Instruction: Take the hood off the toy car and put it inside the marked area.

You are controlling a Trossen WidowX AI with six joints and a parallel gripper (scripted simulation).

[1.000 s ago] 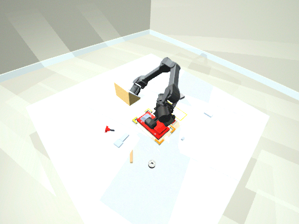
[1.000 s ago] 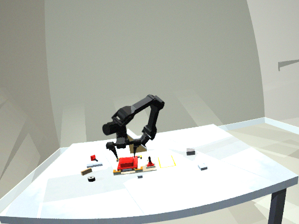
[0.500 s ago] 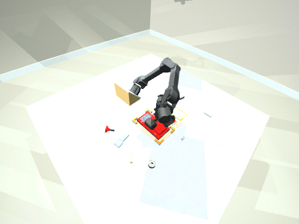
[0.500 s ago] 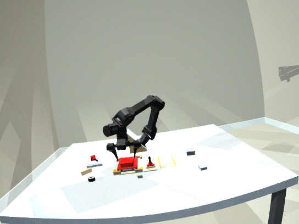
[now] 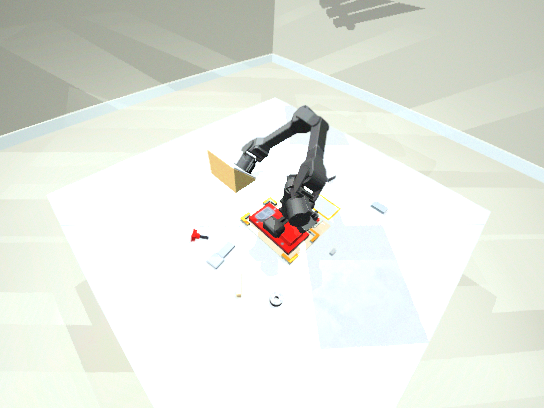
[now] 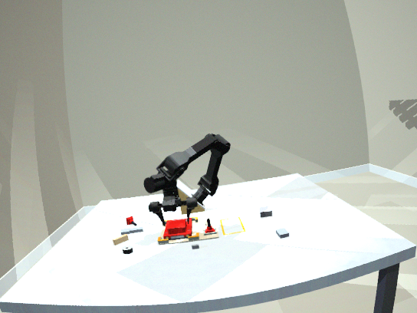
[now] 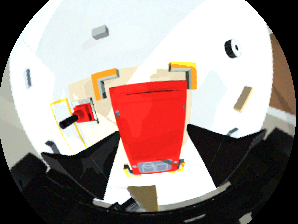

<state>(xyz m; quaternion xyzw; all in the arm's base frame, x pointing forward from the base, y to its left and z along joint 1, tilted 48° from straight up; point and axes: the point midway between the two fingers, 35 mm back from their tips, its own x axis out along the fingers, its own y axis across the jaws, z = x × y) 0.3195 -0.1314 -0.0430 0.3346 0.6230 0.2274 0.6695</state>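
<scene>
The red toy car (image 5: 296, 235) (image 6: 177, 228) (image 7: 150, 120) sits on a tan board (image 6: 207, 236) (image 7: 103, 112) between yellow-orange corner brackets. Its hood is red like the body, and I cannot tell exactly where its edges run. My gripper (image 6: 176, 223) (image 7: 154, 129) is open and empty, pointing down, with one finger on each side of the car. The fingertips are close to the car's height; whether they touch it is unclear. In the top view the wrist hides part of the car. The marked area, a yellow outline (image 5: 334, 214) (image 6: 234, 232) (image 7: 59, 101), lies beside the board.
A red piece with a black handle (image 6: 209, 228) (image 7: 85, 112) stands between car and outline. A similar piece (image 5: 195, 235) (image 6: 130, 220), a black-and-white ring (image 5: 276, 300) (image 6: 127, 250) (image 7: 233, 48) and a small grey block (image 5: 333, 252) (image 6: 195, 246) (image 7: 100, 32) lie around. A tan panel (image 5: 225, 172) stands behind.
</scene>
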